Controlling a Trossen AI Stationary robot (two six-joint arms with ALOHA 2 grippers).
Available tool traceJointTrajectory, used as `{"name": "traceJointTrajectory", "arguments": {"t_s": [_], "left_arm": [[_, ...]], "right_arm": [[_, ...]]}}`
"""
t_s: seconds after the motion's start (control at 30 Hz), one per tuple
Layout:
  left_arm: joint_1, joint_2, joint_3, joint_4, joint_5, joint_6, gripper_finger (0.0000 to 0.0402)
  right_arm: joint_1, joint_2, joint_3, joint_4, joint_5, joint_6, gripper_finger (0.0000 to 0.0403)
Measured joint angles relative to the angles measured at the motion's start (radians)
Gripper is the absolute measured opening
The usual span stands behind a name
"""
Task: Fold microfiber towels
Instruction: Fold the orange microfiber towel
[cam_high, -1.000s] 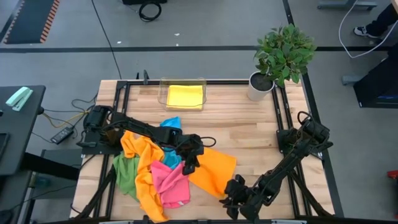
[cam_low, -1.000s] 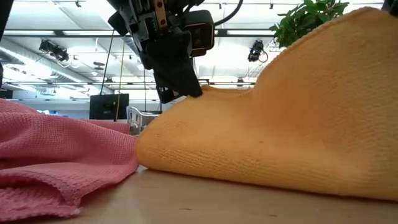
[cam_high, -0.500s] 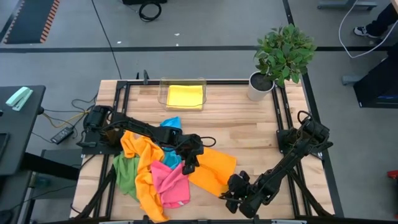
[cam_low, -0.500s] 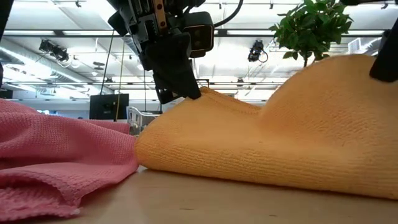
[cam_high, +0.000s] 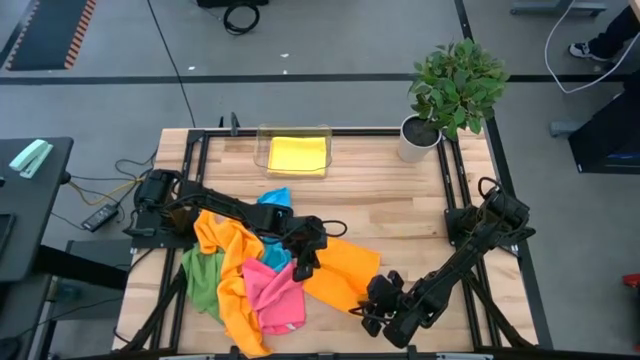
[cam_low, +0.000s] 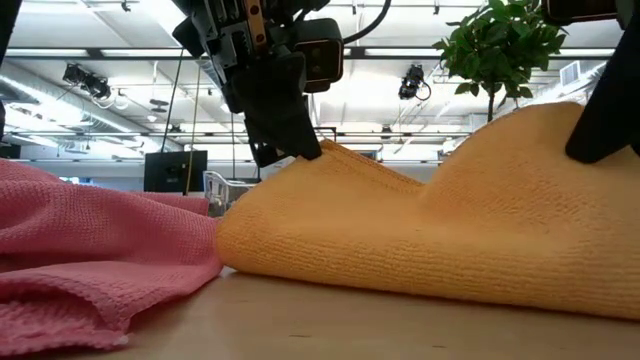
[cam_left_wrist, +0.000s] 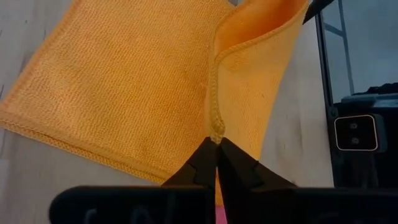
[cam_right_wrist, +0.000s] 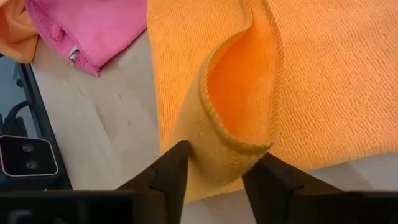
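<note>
An orange towel (cam_high: 345, 268) lies spread on the wooden table near its front edge, with two parts raised. My left gripper (cam_high: 303, 258) is shut on its left corner, and my right gripper (cam_high: 366, 302) is closing on its near right edge. The low view shows the towel (cam_low: 420, 240) as a hump with a peak under each gripper. A pile of other towels lies to the left: orange (cam_high: 232, 285), green (cam_high: 200, 275), pink (cam_high: 278, 298) and blue (cam_high: 275, 200). My left gripper pinches the orange towel's hemmed corner (cam_left_wrist: 216, 127) between its two fingertips, slanting down from the table's left. The corner (cam_low: 322, 152) is lifted a little and the cloth slopes down from it onto the table. My right gripper has a raised, cupped fold of the towel's hemmed edge (cam_right_wrist: 231, 148) between its two still open fingers (cam_right_wrist: 176, 167), slanting down from the table's near right. That fold (cam_low: 560, 120) stands off the table while the cloth behind it lies flat.
A clear tray (cam_high: 262, 140) holding a folded yellow towel (cam_high: 297, 155) stands at the far edge, with a potted plant (cam_high: 445, 90) at the far right. Bare wood (cam_high: 400, 205) lies between the tray and the orange towel.
My right gripper has edged toward the orange towel and rolled its wrist. The towel's raised near right part has sunk noticeably lower, while the corner in my left gripper has stayed where it was.
</note>
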Motion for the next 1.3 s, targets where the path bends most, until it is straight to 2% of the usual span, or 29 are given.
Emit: {"name": "traceJointTrajectory", "arguments": {"t_s": [0.27,0.43,0.6,0.87,1.07,1.3], "left_arm": [[0.0,0.0,0.0,-0.011,0.0,-0.02,0.0021],[0.0,0.0,0.0,-0.008,-0.005,-0.021,0.0007],[0.001,0.0,0.0,0.016,-0.089,-0.028,0.0011],[0.008,0.0,0.0,-0.015,-0.149,-0.06,0.001],[0.061,0.0,0.0,-0.025,-0.201,-0.06,0.0008],[0.082,0.042,-0.001,-0.018,-0.201,-0.079,0.0006]], "right_arm": [[0.002,-0.053,0.0,-0.112,0.008,0.023,0.0048],[0.009,-0.093,0.0,-0.205,0.013,0.049,0.0008],[-0.005,-0.093,-0.013,-0.224,0.011,0.044,0.0005],[-0.08,-0.098,-0.046,-0.333,-0.014,0.007,0.0004],[-0.146,-0.097,-0.111,-0.312,-0.062,-0.045,0.0003],[-0.191,-0.097,-0.177,-0.197,-0.092,-0.155,0.0003]]}}
